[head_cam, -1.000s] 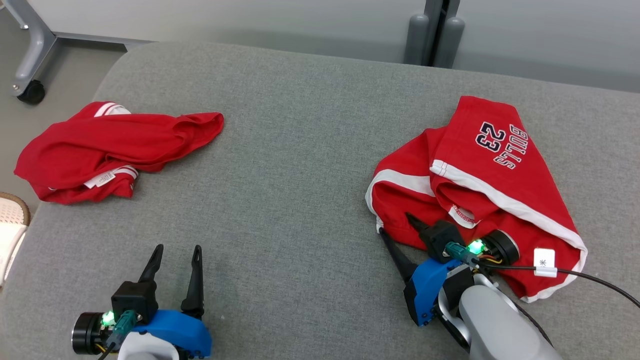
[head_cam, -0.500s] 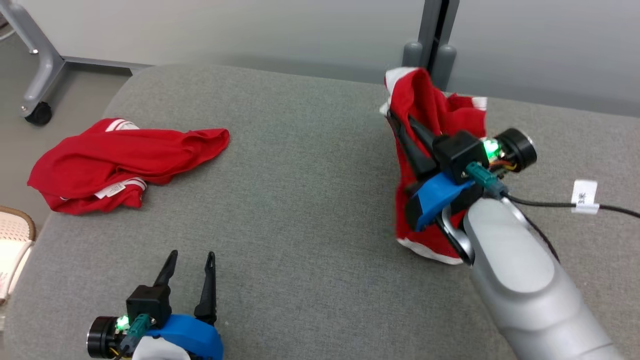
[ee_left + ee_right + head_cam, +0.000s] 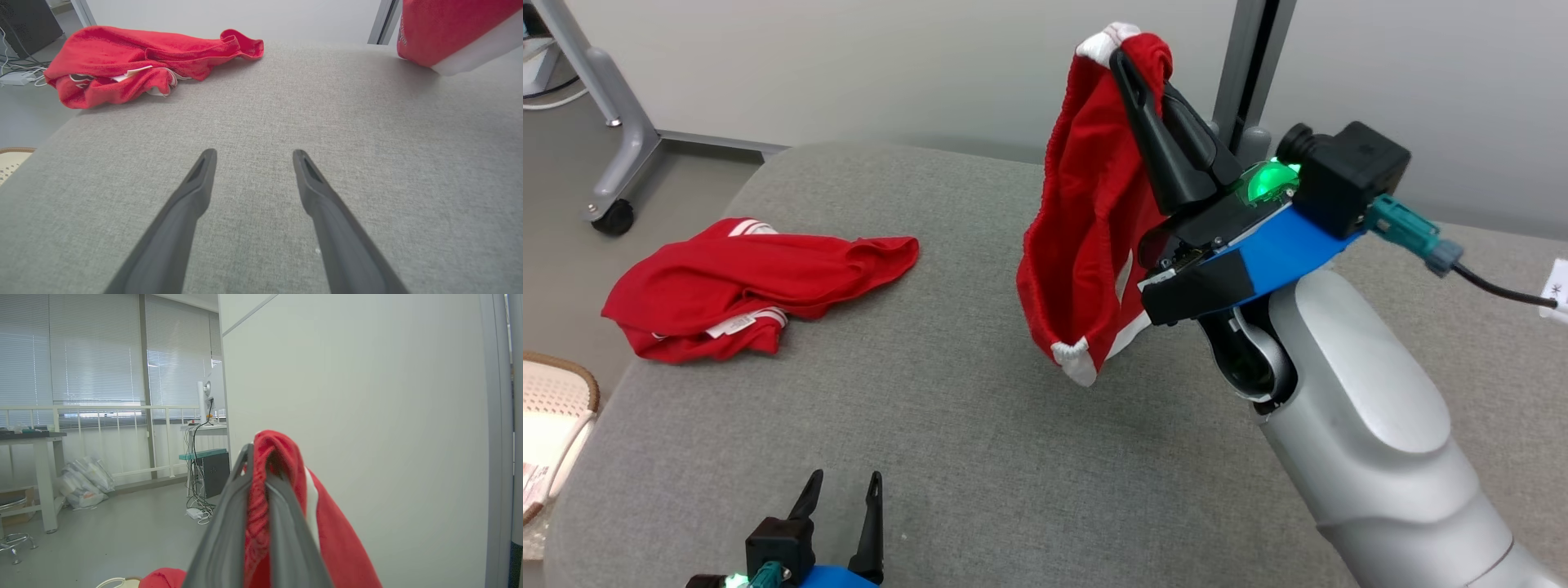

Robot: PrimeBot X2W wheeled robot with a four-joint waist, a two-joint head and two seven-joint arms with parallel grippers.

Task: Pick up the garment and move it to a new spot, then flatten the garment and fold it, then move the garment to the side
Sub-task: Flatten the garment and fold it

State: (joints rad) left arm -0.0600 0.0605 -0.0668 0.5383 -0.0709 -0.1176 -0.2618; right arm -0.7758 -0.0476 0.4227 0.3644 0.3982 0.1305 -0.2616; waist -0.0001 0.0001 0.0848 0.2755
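We hold garment (image 3: pixel 1086 220) aloft at 12 o'clock, right fingers (image 3: pixel 1143 139) clamped on its edge; left fingers (image 3: pixel 873 523) wide open, empty, 7 o'clock. Remaining: place, flatten, fold, move aside.

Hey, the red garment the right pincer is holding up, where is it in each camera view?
Head view: held garment hangs top centre from the right pincer.
Left wrist view: top right corner, above the cushion.
Right wrist view: bottom centre, pinched between the fingers.
Shared landmark: the other red garment, left in the head view, upper left in the left wrist view.
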